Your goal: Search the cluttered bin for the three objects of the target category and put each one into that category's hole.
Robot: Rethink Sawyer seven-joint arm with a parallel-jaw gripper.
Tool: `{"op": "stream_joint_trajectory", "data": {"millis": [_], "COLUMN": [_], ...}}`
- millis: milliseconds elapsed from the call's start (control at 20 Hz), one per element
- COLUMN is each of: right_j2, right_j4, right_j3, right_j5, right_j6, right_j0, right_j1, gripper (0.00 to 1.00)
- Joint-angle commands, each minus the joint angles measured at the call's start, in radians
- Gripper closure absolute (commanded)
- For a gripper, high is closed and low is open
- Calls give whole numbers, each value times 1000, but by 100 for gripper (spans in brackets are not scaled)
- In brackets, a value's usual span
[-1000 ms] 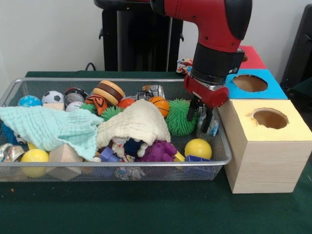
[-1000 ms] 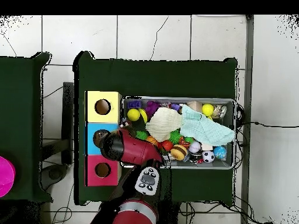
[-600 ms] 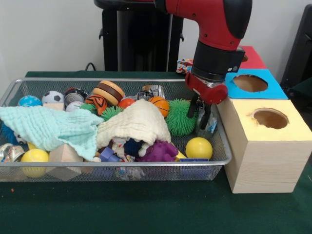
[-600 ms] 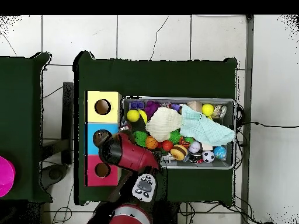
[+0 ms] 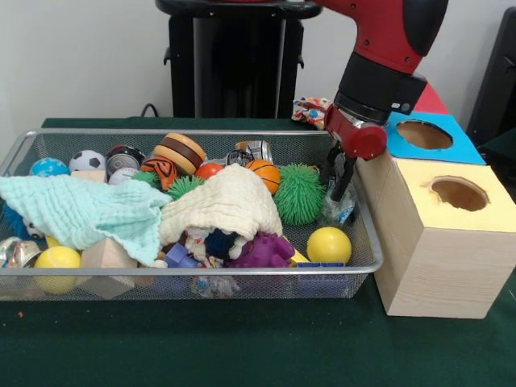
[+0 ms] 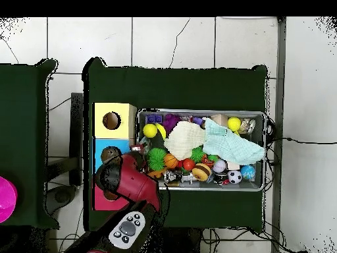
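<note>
At the wire bin's [image 5: 355, 266] right end, the gripper [image 5: 339, 184] straddles a clear plastic bottle [image 5: 339, 208] beside the yellow-topped box [image 5: 439, 242]. Its label cannot be read.

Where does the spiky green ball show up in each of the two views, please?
Front view: spiky green ball sits right of centre in the bin, just left of the claw.
Overhead view: spiky green ball lies at the bin's left end.
Shared landmark: the cream cloth beside it.
</note>
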Motion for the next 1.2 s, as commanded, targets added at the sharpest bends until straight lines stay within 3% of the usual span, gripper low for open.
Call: {"op": "stream_joint_trajectory", "data": {"millis": [50,500,650,800,1000,1200], "right_j2": [178,249,322,389,348,384], "right_j4": [43,-27,-60,-105,-141,-196], "right_j3": [23,38,70,118,114,148], "right_j5": [41,-30,-34,26,171,245], "right_j6": [186,110,74,7,-5,-41], "right_j0": [-3,-115,-196,-276,-258,-310], "right_j1": [93,74,34,-43,-123,-203], "gripper": [0,0,0,0,0,0]}}
